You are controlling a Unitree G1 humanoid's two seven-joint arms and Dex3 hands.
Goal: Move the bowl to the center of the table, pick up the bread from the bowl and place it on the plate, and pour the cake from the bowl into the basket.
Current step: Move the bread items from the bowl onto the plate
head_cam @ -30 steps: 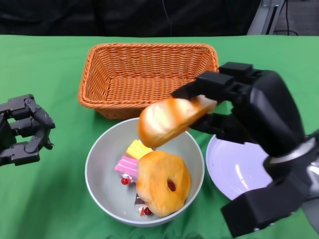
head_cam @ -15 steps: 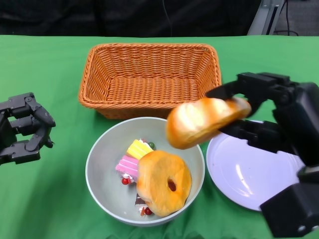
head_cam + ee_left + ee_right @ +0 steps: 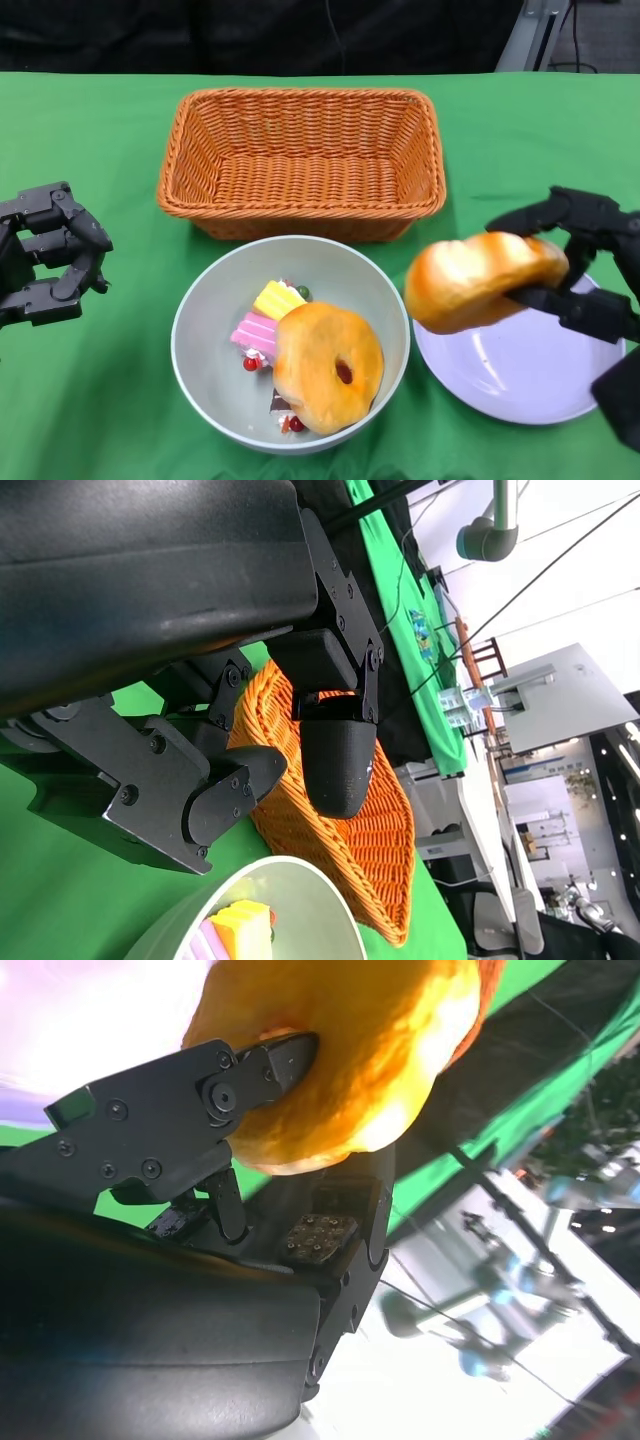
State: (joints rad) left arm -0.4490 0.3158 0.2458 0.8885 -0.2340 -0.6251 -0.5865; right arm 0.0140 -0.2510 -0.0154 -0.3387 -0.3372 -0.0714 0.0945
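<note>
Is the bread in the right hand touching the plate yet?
Not yet. In the head view the bread, held by the right hand, overlaps the plate rim, but it is still up in the air.

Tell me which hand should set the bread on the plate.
Right. The right hand already holds the bread over the far edge of the plate, so it probably only needs to lower and let go. The left hand holds nothing, to the left of the bowl.
</note>
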